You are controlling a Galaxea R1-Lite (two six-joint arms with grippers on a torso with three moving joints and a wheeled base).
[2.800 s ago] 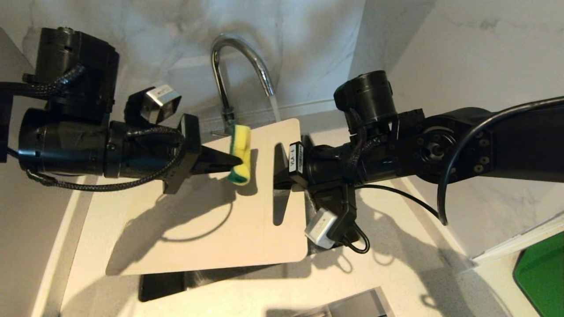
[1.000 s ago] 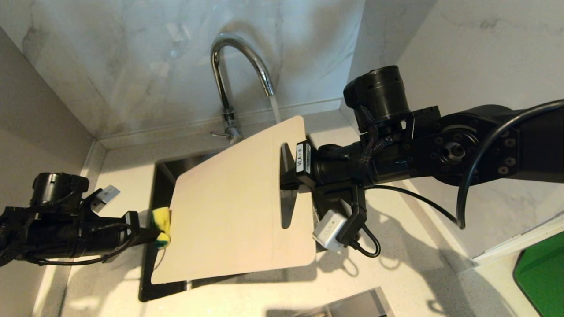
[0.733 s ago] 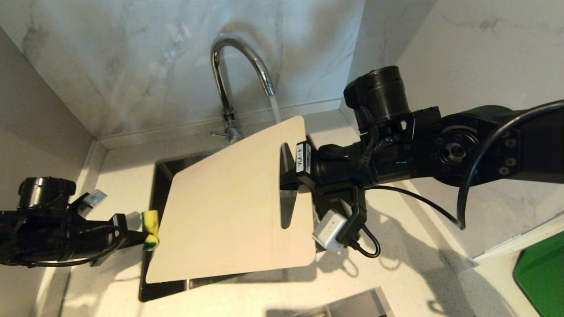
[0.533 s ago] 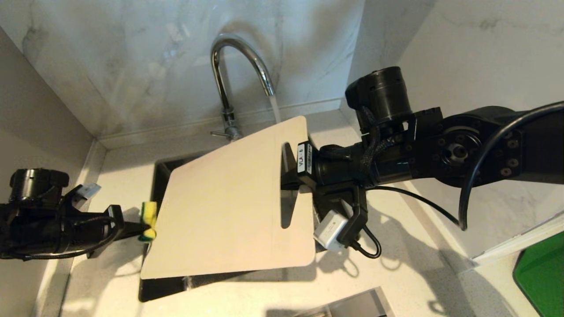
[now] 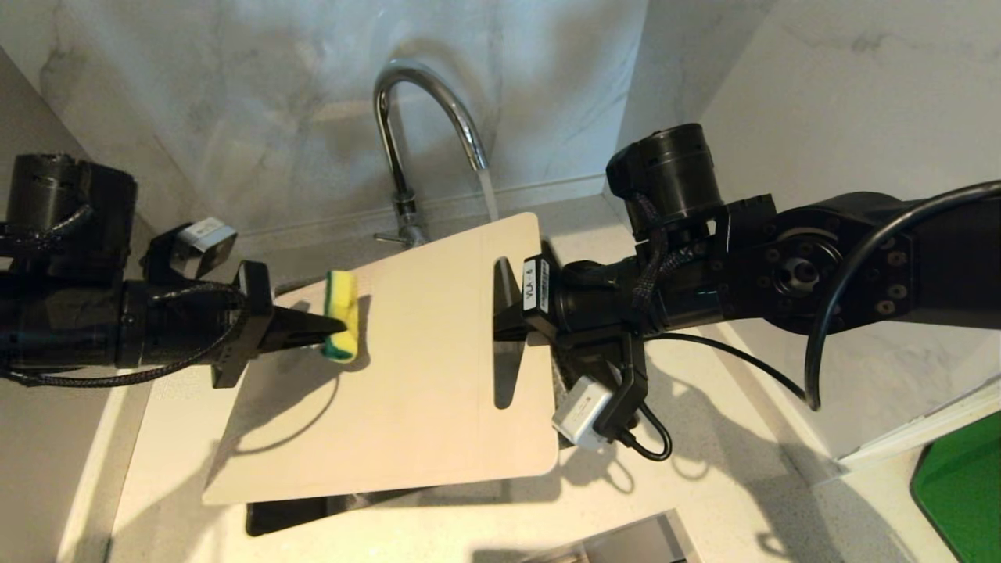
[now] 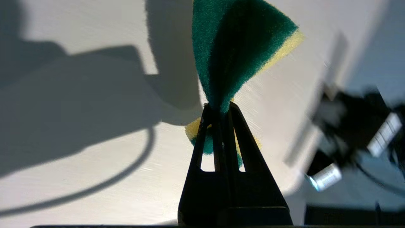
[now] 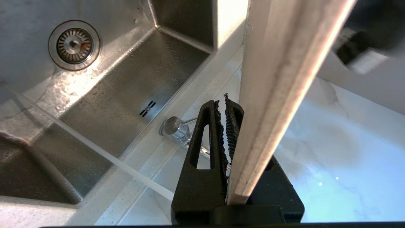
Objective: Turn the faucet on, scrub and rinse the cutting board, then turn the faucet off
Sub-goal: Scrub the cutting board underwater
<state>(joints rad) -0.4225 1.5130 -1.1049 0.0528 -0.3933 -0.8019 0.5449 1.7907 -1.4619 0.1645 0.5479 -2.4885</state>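
1. Head view: The faucet (image 5: 426,133) is running; a thin stream drops from the spout toward the far edge of the board (image 5: 407,367). The board hangs tilted over the sink (image 5: 285,516). The right gripper (image 5: 504,301) is pinched on the board's right end beside the handle slot. The left gripper (image 5: 332,322), pressed together on a sponge (image 5: 341,314), holds it at the board's far-left area.
2. Left wrist view: The left gripper (image 6: 221,109) squeezes the sponge (image 6: 234,47) at its middle, so the green and yellow layers fan out. The board (image 6: 95,142) lies just behind it; contact cannot be told.
3. Right wrist view: The right gripper (image 7: 225,107) clamps the board (image 7: 278,79) edge-on. The stream crosses above the sink (image 7: 133,82).
4. Status: Faucet on: done. Scrubbing appears under way. Rinsing and shut-off remain.
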